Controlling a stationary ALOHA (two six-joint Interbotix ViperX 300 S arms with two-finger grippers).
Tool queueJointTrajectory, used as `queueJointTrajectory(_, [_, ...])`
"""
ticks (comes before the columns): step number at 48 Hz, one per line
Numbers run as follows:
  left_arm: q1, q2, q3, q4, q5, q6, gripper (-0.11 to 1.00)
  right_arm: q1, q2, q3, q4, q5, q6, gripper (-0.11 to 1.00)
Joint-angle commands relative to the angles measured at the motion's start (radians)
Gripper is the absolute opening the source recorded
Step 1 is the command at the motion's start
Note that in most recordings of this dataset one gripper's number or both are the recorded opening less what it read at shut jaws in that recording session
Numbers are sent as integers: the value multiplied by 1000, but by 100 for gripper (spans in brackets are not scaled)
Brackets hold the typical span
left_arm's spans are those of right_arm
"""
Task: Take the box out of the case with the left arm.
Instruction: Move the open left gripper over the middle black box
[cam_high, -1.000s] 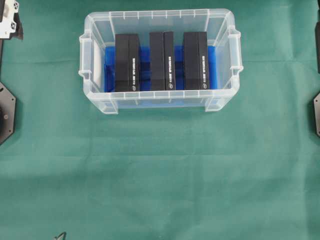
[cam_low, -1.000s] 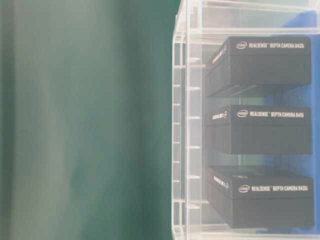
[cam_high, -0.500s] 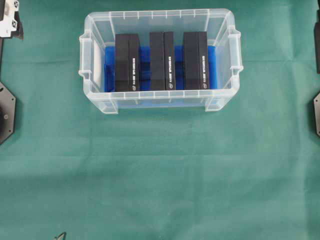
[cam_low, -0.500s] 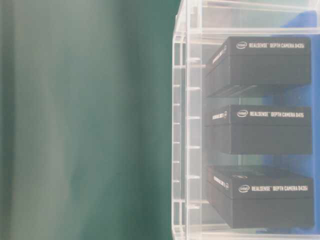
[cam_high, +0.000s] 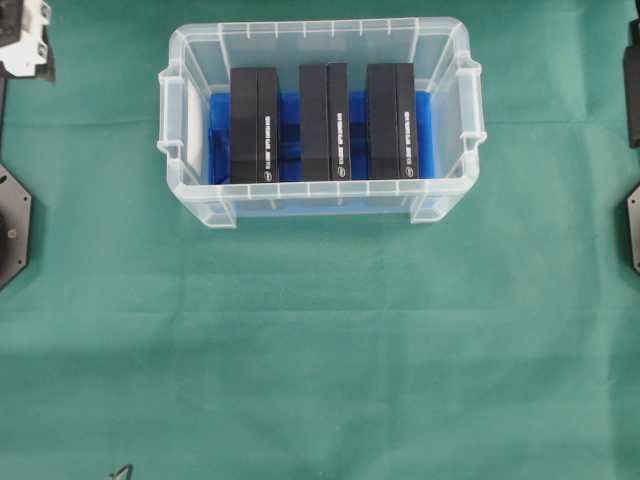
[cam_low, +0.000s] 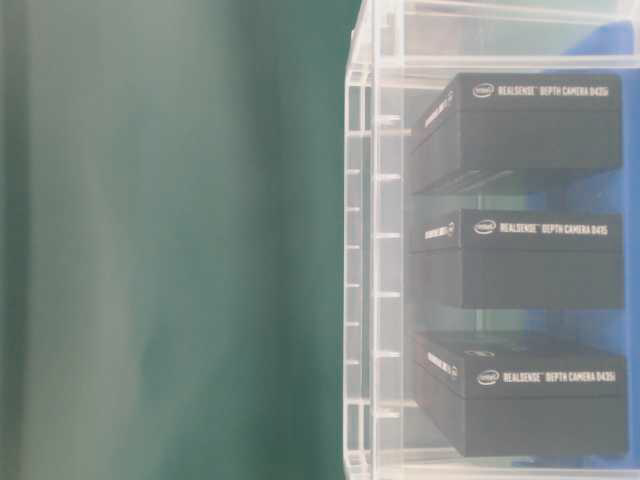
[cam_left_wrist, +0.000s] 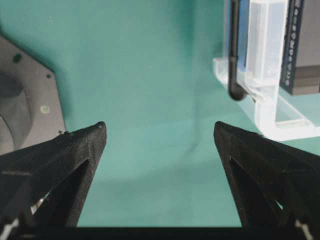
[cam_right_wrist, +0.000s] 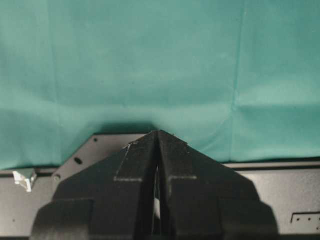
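Overhead view: showed three black boxes (cam_high: 254, 124), (cam_high: 323, 122), (cam_high: 391, 121) standing on edge, side by side, inside the case (cam_high: 318, 205), on its blue lining (cam_high: 288, 140). Stood apart with gaps between, probably leaving room for fingers. Sat on green cloth (cam_high: 320, 350).

Left wrist view: caught the left gripper (cam_left_wrist: 160, 132) with jaws spread wide, holding nothing, above bare cloth just outside a case corner (cam_left_wrist: 265, 75). Seemingly opened ready for the nearest box. Not yet over the case.

Right wrist view: showed the right gripper (cam_right_wrist: 158, 137) with jaws pressed together, empty, parked over its base plate (cam_right_wrist: 280, 195), likely kept clear.
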Motion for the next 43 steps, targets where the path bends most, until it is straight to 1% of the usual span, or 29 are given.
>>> queueJointTrajectory(1, [-26, 26, -38, -2, -3, -17, 91, -2, 2, -26, -2, 0, 2, 0])
queueJointTrajectory(9, [-64, 87, -83, -2, -8, -57, 91, 0, 2, -26, -2, 0, 2, 0])
queueJointTrajectory(16, [-87, 158, -143, -2, -11, -84, 91, -2, 2, -28, -2, -3, 2, 0])
queueJointTrajectory(28, [-109, 299, -275, -2, -12, -86, 91, 0, 2, -26, -2, -6, 2, 0])
queueJointTrajectory(43, [-143, 495, -482, -2, -14, -87, 91, -2, -2, -26, -2, -11, 2, 0])
